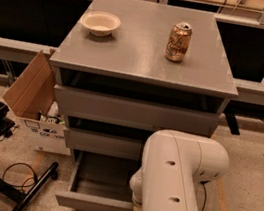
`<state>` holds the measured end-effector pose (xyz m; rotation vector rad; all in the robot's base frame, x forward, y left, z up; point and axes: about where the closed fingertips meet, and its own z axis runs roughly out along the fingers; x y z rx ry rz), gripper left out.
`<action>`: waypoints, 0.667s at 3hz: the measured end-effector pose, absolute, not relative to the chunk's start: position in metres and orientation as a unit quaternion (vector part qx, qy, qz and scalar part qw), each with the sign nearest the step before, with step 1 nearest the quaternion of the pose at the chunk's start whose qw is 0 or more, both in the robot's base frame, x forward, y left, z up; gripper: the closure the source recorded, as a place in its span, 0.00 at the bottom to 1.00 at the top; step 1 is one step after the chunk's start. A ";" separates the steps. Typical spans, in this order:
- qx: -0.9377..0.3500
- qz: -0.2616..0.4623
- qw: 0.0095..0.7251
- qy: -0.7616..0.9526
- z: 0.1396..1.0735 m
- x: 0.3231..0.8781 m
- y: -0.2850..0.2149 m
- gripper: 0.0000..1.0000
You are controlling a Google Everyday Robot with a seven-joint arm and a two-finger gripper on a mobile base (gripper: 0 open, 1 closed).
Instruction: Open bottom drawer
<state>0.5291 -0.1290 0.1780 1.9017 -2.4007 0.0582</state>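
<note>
Bottom drawer (pixel 94 204): lowest of three in the square grey cabinet (pixel 130 56), plain flat handleless grey front, standing well out from the carcass with the shallow grey tray open to view and seemingly empty
Gripper (pixel 137 209): low at the right part of that drawer's front, almost wholly hidden behind the bulky white rounded arm (pixel 178 187); wide, narrow or holding, cannot tell
Task progress: judged largely done, since the tray shows most of its depth
Handling: likely stiff and light, a rigid panel box on runners; should slide straight, but probably binds if drawn from one corner or at a slant
Where to take hold: no knob or bar, so the top lip of the front panel looks the only purchase, best near the middle; smooth laminate there probably slippery
Risk: a pull past the runners' end could tip the tray or shift the cabinet
Upper fronts: larger-looking top drawer front (pixel 131 110) and middle drawer front (pixel 100 142), same matte grey, both set further back
Cabinet top: flat, dull sheen, bearing a shallow cream bowl (pixel 100 22) and an upright bronze drinks can (pixel 178 41), well apart
Surroundings: open brown cardboard box (pixel 31 85) just left of the cabinet, loose black cable (pixel 18 174) on speckled floor
</note>
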 end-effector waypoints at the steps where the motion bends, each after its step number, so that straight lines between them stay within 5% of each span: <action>1: 0.620 0.019 0.039 -0.783 0.178 0.529 -0.129 1.00; 2: 0.599 -0.002 0.079 -0.797 0.190 0.487 -0.135 1.00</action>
